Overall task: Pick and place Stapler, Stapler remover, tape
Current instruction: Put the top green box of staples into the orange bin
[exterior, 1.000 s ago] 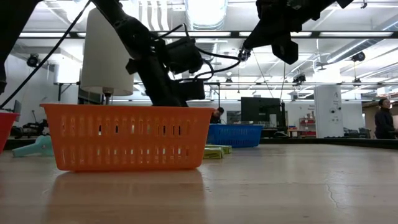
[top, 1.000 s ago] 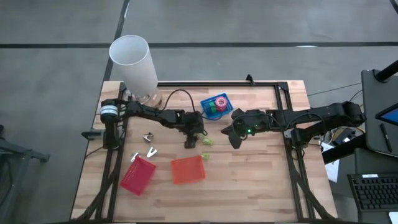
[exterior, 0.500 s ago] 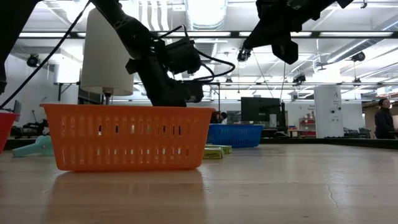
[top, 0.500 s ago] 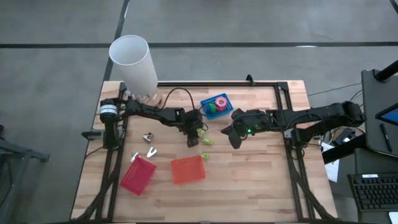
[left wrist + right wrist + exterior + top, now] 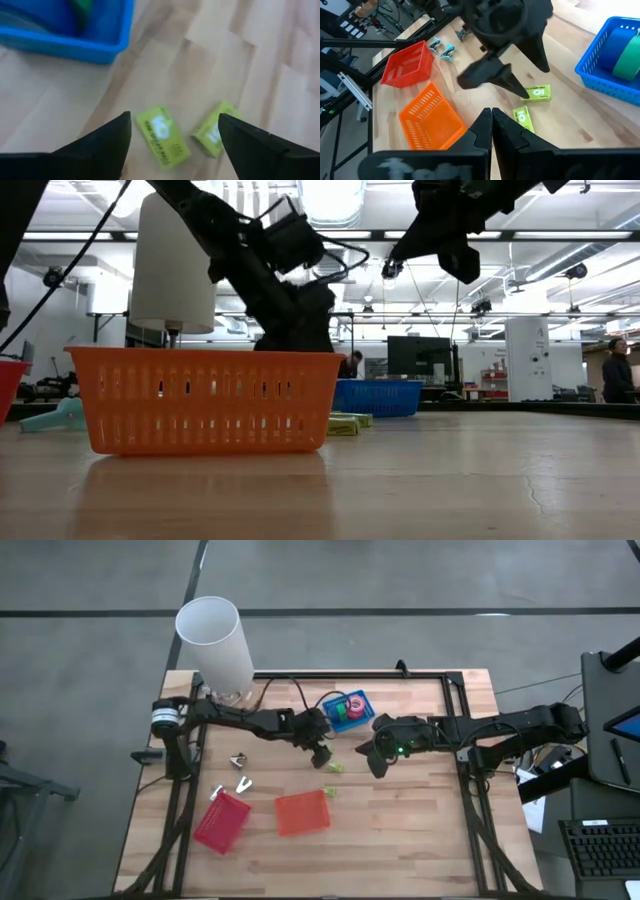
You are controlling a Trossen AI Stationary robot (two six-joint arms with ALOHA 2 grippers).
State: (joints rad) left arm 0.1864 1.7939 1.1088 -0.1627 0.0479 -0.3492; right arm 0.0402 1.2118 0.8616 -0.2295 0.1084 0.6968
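The left pincer (image 5: 322, 752) hangs spread and empty over two green boxes (image 5: 162, 135) on the surface (image 5: 420, 830). The tape (image 5: 349, 707) sits in the blue bin (image 5: 361, 700) (just beside that arm). The right pincer (image 5: 377, 764), pressed together, hovers nearby.

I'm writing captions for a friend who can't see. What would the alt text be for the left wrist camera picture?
Two small yellow-green boxes lie side by side on the wooden table, framed between the left gripper's two dark fingers, which stand wide open above them. Beyond them sits the corner of a blue bin.
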